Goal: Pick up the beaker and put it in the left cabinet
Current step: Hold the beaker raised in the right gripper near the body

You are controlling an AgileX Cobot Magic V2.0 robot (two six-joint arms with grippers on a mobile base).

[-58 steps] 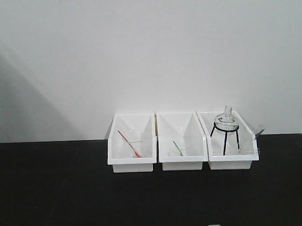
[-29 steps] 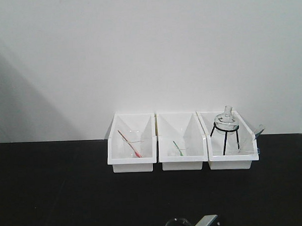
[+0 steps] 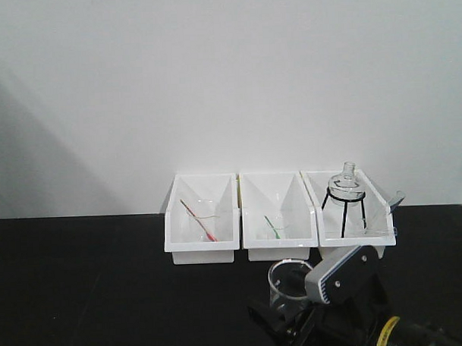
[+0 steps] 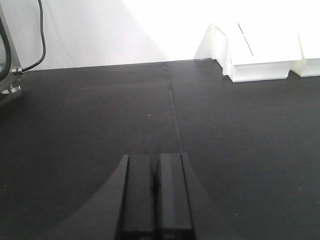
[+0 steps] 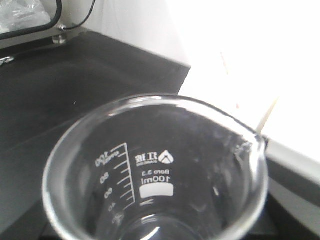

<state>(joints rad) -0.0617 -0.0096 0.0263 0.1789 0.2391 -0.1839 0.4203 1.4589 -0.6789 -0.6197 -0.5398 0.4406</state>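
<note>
The beaker [image 3: 286, 281] is a small clear glass cylinder, held upright above the black countertop [image 3: 106, 299] at the bottom of the front view. My right gripper [image 3: 290, 306] is shut on its lower part. In the right wrist view the beaker [image 5: 155, 170] fills the frame, showing its 100ml scale and pouring lip, and hides the fingers. My left gripper [image 4: 155, 161] is shut and empty, low over bare countertop. The left cabinet's shelves and blue tray are out of view.
Three white open-front bins [image 3: 201, 219] stand in a row against the wall; the first two hold glassware with a red and a green rod. The right bin holds a round flask on a black tripod [image 3: 345, 188]. A grey metal unit on feet [image 5: 30, 30] stands at the far left.
My right arm has risen into the front view from the bottom edge, carrying the beaker straight up. The bins have not moved.
</note>
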